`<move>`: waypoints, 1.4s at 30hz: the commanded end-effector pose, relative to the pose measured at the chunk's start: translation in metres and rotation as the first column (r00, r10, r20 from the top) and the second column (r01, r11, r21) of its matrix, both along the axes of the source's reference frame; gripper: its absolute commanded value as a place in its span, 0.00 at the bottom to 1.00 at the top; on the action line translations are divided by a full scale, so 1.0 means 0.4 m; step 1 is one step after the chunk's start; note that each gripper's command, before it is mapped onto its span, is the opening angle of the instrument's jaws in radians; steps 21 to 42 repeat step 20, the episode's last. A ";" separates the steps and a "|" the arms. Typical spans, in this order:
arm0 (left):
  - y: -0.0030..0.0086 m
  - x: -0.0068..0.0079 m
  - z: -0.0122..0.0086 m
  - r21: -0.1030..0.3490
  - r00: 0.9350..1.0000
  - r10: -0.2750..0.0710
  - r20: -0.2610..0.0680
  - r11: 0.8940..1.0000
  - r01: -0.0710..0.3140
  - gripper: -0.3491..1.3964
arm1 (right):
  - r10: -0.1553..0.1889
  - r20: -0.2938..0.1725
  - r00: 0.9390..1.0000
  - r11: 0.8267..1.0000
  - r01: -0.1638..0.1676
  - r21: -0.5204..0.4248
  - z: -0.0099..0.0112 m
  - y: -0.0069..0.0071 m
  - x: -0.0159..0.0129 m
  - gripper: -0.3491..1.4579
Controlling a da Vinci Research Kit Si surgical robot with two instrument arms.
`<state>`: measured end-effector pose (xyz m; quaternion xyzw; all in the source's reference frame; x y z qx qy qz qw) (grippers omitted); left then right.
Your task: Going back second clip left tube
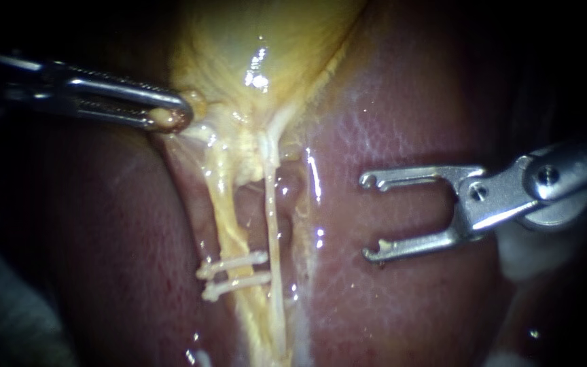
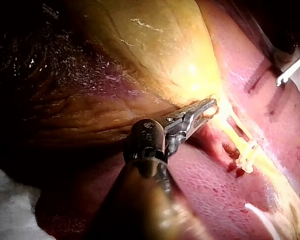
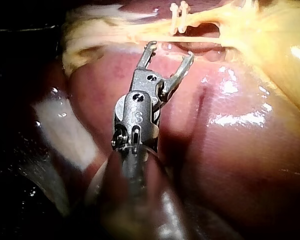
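Note:
Two white clips (image 1: 234, 272) sit side by side across the yellow left tube (image 1: 227, 224); the thin right tube (image 1: 271, 217) runs bare beside it. My right instrument (image 1: 369, 217) hangs over the liver (image 1: 409, 115), to the right of both tubes, its jaws wide open and empty. In the right wrist view its jaws (image 3: 170, 54) stop short of the clips (image 3: 179, 15). My left instrument (image 1: 171, 117) is shut on the gallbladder (image 1: 259, 47) at its lower edge and holds it taut. The left wrist view shows that grip (image 2: 205, 107) and the clips (image 2: 247, 152).
Liver (image 1: 103, 258) lies on both sides of the tubes. White gauze (image 3: 65, 130) rests beside my right instrument's shaft, and a pale patch (image 1: 531, 255) shows under that shaft in the endoscope view. The scene's edges are dark.

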<state>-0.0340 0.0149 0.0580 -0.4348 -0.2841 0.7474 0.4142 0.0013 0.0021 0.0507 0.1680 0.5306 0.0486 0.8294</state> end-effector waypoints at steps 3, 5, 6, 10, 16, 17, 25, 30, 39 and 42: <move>-0.0004 -0.0026 0.0033 -0.002 1.000 0.005 -0.004 1.000 -0.005 0.00 | -0.001 0.000 1.000 1.000 0.001 -0.005 0.0000 0.0000 0.0000 0.47; -0.0004 -0.0040 0.0055 -0.004 1.000 0.007 -0.003 1.000 -0.007 0.00 | -0.001 0.000 1.000 1.000 0.001 -0.005 0.0000 -0.0001 0.0000 0.47; -0.0003 -0.0045 0.0063 -0.004 1.000 0.008 -0.006 1.000 -0.008 0.00 | -0.001 0.000 1.000 1.000 0.001 -0.005 0.0000 0.0000 -0.0001 0.47; 0.0003 -0.0052 0.0085 -0.007 1.000 0.010 -0.009 1.000 -0.010 0.00 | -0.001 0.000 1.000 1.000 0.001 -0.005 0.0000 0.0000 -0.0001 0.47; 0.0004 -0.0054 0.0089 -0.007 1.000 0.010 -0.009 1.000 -0.010 0.00 | -0.002 -0.001 1.000 1.000 0.002 -0.009 -0.0003 0.0004 -0.0005 0.47; 0.0004 -0.0054 0.0089 -0.007 1.000 0.010 -0.009 1.000 -0.010 0.00 | -0.002 -0.001 1.000 1.000 0.002 -0.008 -0.0004 0.0005 -0.0006 0.47; 0.0004 -0.0054 0.0089 -0.007 1.000 0.010 -0.009 1.000 -0.010 0.00 | -0.002 -0.001 1.000 1.000 0.002 -0.008 -0.0004 0.0005 -0.0007 0.47; 0.0004 -0.0054 0.0089 -0.007 1.000 0.010 -0.009 1.000 -0.010 0.00 | -0.002 -0.001 1.000 1.000 0.002 -0.008 -0.0004 0.0005 -0.0007 0.47; 0.0004 -0.0054 0.0089 -0.007 1.000 0.010 -0.009 1.000 -0.010 0.00 | -0.002 -0.001 1.000 1.000 0.002 -0.008 -0.0004 0.0005 -0.0007 0.47; 0.0004 -0.0054 0.0089 -0.007 1.000 0.010 -0.009 1.000 -0.010 0.00 | -0.002 -0.001 1.000 1.000 0.002 -0.008 -0.0004 0.0005 -0.0007 0.47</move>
